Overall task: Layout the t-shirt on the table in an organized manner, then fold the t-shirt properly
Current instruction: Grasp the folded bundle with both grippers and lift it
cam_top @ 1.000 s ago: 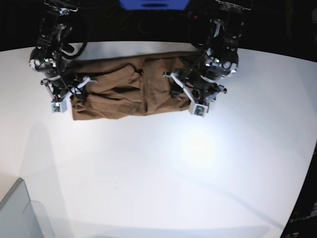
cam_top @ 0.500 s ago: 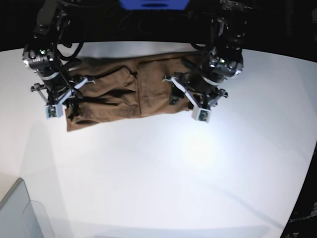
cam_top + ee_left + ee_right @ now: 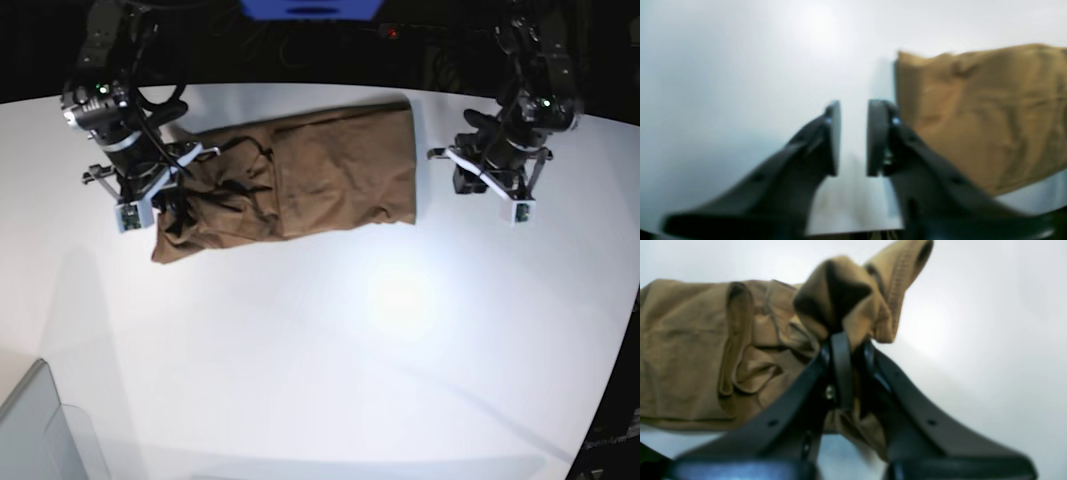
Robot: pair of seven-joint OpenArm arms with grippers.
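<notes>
The brown t-shirt (image 3: 300, 180) lies as a long folded band across the far part of the white table (image 3: 350, 350). My right gripper (image 3: 168, 203), on the left in the base view, is shut on a bunch of fabric at the shirt's left end. In the right wrist view this gripper (image 3: 853, 350) holds the cloth (image 3: 846, 296) raised above its fingers. My left gripper (image 3: 470, 182) is open and empty, a little to the right of the shirt's right edge. In the left wrist view this gripper (image 3: 851, 136) has bare table between its fingers and the shirt (image 3: 980, 116) beside it.
A grey translucent bin corner (image 3: 40, 430) stands at the near left. The table's curved far edge runs just behind the shirt and both arms, with dark space beyond. White tabletop extends from the shirt toward the near side.
My left gripper has let go of the shirt's right end and moved off to the right. The shirt's right end now lies flat. My right gripper still holds the left end.
</notes>
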